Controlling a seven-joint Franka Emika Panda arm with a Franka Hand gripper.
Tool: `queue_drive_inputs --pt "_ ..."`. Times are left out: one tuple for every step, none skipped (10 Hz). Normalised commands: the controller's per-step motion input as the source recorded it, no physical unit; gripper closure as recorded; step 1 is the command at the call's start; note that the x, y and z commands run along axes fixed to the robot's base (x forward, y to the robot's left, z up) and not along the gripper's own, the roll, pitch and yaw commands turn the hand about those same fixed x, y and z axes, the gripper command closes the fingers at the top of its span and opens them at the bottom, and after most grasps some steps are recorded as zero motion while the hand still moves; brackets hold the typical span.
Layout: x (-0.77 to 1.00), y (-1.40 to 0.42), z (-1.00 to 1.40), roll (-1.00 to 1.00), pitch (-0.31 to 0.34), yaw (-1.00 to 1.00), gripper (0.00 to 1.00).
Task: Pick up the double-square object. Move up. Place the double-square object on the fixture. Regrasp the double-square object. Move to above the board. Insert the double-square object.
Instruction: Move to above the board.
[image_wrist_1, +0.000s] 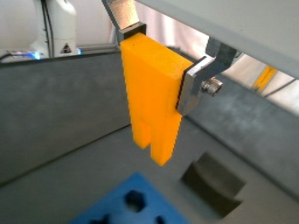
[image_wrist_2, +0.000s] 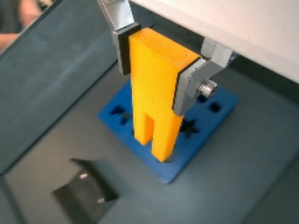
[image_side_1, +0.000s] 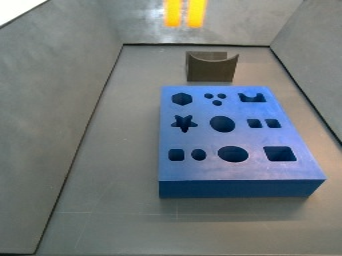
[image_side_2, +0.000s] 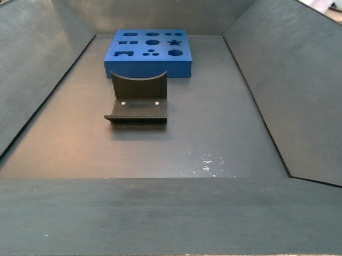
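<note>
My gripper (image_wrist_1: 163, 61) is shut on the double-square object (image_wrist_1: 152, 96), a long yellow-orange block that hangs upright with its grooved end down. The silver fingers (image_wrist_2: 191, 87) clamp its upper part in both wrist views. In a wrist view the block (image_wrist_2: 158, 96) hangs high over the blue board (image_wrist_2: 222, 109). In a side view only its lower end (image_side_1: 186, 13) shows at the top edge, beyond the fixture (image_side_1: 209, 66). The board (image_side_1: 234, 170) lies flat with its dark cutouts up. The gripper itself is out of both side views.
The dark fixture (image_side_2: 138, 105) stands on the floor just beside the board (image_side_2: 147, 68), with nothing in its notch. It also shows in both wrist views (image_wrist_1: 216, 182) (image_wrist_2: 82, 192). Grey sloped walls (image_side_1: 67, 120) enclose the floor on all sides.
</note>
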Motion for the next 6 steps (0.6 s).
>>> queue_drive_inputs --pt "-0.22 -0.12 0.09 -1.00 0.080 -0.15 1.00" --pt "-0.16 -0.09 0.07 -1.00 0.077 -0.14 1.00" --pt "-0.09 -0.03 0.03 -0.80 0.048 -0.09 1.00" --pt "-0.08 -0.01 0.01 -0.67 0.031 -0.08 1.00" --pt "-0.06 0.01 0.01 -0.38 0.000 -0.02 1.00" --pt "-0.06 0.01 0.00 -0.29 -0.015 -0.02 1.00"
